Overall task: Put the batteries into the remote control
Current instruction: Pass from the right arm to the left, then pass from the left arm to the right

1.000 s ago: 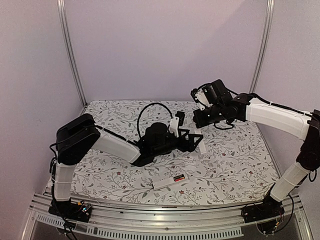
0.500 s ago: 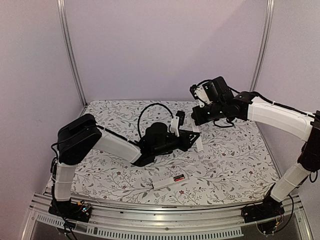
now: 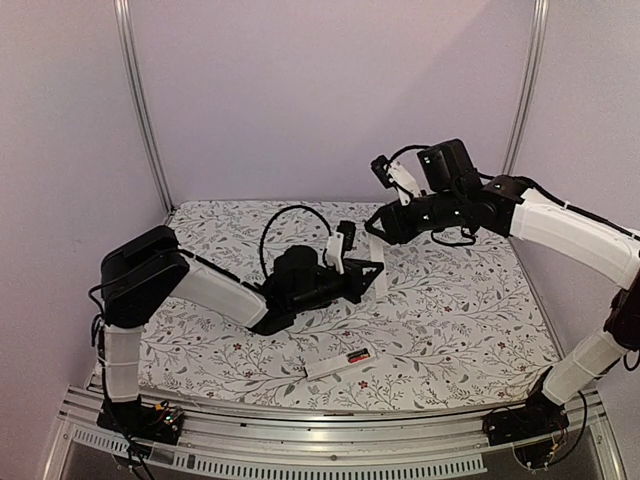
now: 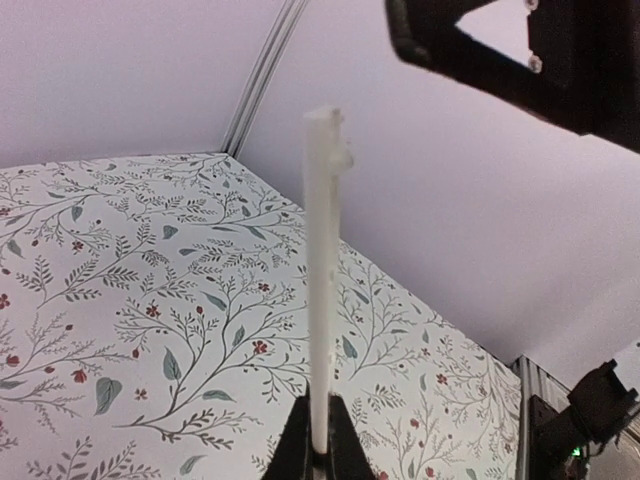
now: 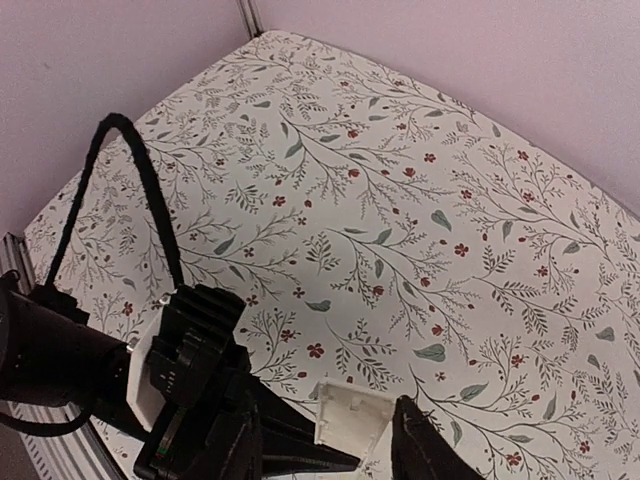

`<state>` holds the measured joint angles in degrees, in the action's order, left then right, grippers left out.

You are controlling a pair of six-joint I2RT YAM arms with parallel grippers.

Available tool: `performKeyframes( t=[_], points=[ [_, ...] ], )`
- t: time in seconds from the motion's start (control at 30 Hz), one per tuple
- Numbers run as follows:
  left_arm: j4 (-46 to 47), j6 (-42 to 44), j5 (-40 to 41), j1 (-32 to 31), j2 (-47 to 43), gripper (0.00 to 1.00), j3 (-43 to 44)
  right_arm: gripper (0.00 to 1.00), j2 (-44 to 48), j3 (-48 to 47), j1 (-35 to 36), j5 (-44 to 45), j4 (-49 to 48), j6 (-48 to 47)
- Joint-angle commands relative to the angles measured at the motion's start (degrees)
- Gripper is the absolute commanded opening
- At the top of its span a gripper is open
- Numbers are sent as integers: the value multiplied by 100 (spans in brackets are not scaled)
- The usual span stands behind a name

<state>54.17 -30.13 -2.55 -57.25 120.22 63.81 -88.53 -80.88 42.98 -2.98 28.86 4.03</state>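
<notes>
The remote control [image 3: 336,364] lies flat near the table's front edge, a slim white bar. A red battery [image 3: 357,355] shows in its right end; the black one I cannot make out. My left gripper [image 3: 370,277] [image 4: 320,440] is shut on a thin white cover strip [image 3: 381,273] [image 4: 322,280], held above the table and seen edge-on in the left wrist view. My right gripper [image 3: 378,228] [image 5: 335,462] hangs just above the strip's far end [image 5: 355,420]. It is open, its fingers [image 5: 425,450] standing clear of the strip.
The flowered table cloth [image 3: 470,320] covers the whole table. Metal posts [image 3: 140,110] stand at the back corners before the plain walls. A black cable [image 3: 290,215] loops over the left wrist. The left arm's body [image 5: 190,350] fills the lower left of the right wrist view.
The left gripper has shut on the cover strip and drawn a little to the left. The right gripper has opened, let the strip go and risen up and to the left.
</notes>
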Motion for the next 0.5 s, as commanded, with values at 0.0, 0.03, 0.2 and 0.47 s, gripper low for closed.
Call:
performKeyframes(
  t=[0.0,0.03,0.2,0.47],
  points=[
    [448,858,-68,-1,-811,0,-463,53,981,265,-68,-1697,-487,-1156],
    [564,1034,-157,-2,-959,0,-650,55,1217,391,-82,-2073,-542,-1390],
    [943,1726,-702,-130,-1609,0,-1174,59,1820,1073,-101,-3312,-936,-2001],
    [1211,1983,-1491,-332,-2078,0,-1502,59,1873,1277,-36,-4454,-1400,-1906]
  ],
)
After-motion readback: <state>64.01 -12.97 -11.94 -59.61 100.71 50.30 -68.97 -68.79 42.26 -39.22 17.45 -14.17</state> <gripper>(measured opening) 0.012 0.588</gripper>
